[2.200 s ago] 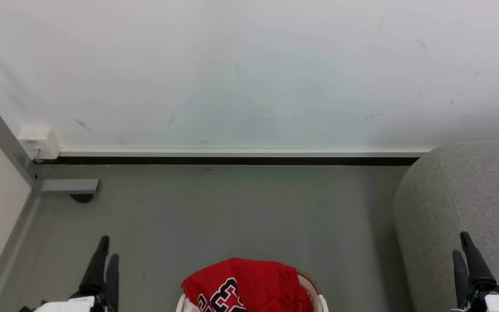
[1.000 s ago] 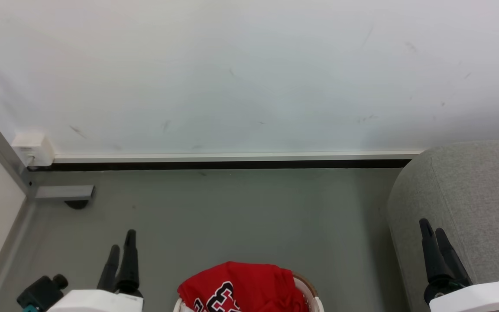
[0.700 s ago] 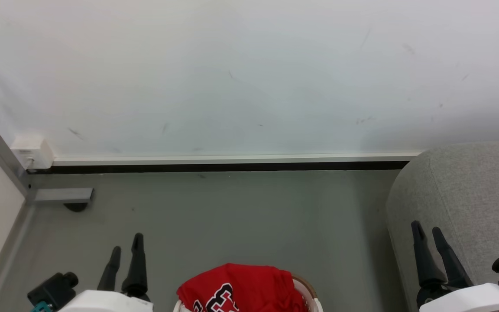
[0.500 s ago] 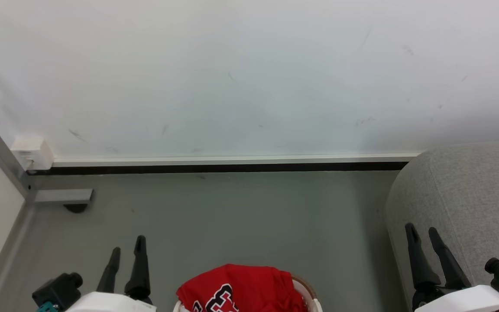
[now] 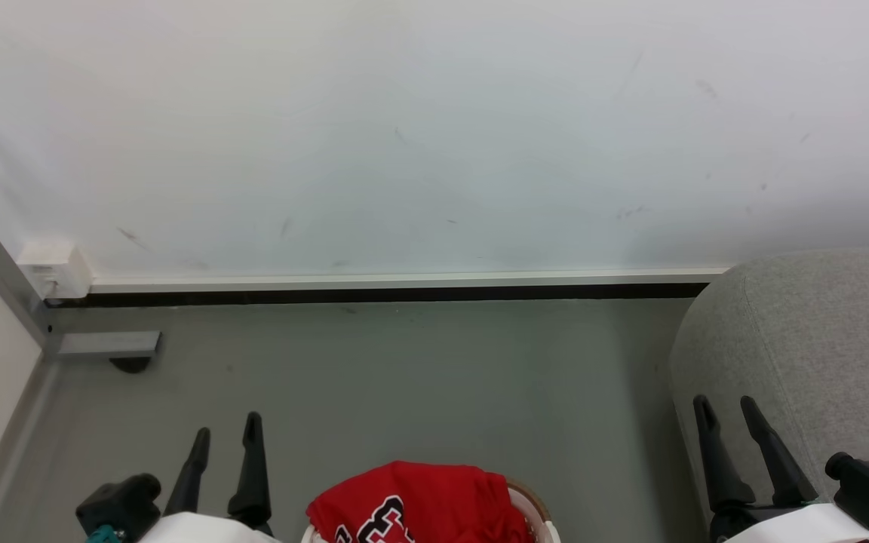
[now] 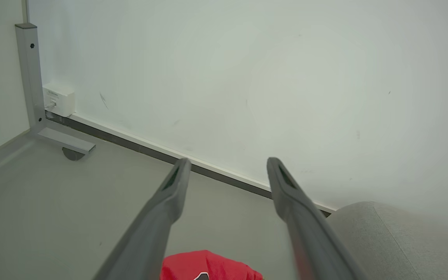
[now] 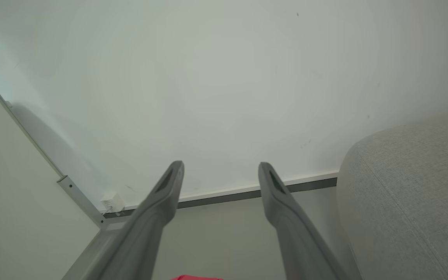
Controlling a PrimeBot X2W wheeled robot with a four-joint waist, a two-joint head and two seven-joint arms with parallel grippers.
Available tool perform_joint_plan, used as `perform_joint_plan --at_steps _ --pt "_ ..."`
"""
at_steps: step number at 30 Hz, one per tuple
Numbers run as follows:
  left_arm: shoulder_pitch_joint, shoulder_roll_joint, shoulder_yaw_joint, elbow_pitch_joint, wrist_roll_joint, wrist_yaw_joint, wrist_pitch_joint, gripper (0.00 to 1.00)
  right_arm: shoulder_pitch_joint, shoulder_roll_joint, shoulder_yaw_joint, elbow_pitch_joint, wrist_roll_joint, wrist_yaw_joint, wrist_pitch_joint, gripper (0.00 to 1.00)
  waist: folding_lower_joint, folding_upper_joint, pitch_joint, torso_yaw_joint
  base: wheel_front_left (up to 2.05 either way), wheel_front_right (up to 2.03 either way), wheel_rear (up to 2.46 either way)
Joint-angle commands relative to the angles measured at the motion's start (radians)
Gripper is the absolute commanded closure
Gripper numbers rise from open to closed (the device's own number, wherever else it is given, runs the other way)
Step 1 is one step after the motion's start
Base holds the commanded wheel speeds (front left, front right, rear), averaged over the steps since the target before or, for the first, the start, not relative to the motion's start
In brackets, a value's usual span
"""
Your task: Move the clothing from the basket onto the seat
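The red jersey with black-and-white lettering is heaped in the white basket at the bottom middle of the head view; the basket's brown rim peeks out on its right. The jersey's red top lies low between the fingers in the left wrist view, and a red sliver touches the right wrist view's bottom edge. The light grey seat stands to the right. My left gripper is open, left of the basket, holding nothing. My right gripper is open in front of the seat's side, holding nothing.
A white wall with a dark baseboard runs across ahead. A grey metal post and foot and a small white box sit in the left corner beside a pale panel. Grey floor lies between wall and basket.
Both grippers have stayed open and drifted inward toward the basket. The head view has shifted slightly, so the wall and seat sit a little differently.
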Motion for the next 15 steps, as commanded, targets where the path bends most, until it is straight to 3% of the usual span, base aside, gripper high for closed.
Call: perform_joint_plan --at_steps 1,15 --pt "0.004 0.009 -0.004 -0.007 0.038 0.004 -0.012 0.00 -0.002 -0.001 -0.007 -0.001 -0.032 -0.001 -0.012 0.00 0.0000 -0.0001 -0.001 0.000 0.00 0.00 0.00" --pt "0.009 -0.001 -0.023 -0.012 0.171 0.013 -0.044 0.00 0.000 0.017 -0.024 0.016 -0.174 -0.001 -0.045 0.00 0.0000 -0.0001 -0.006 -0.010 0.00 0.00 0.00"
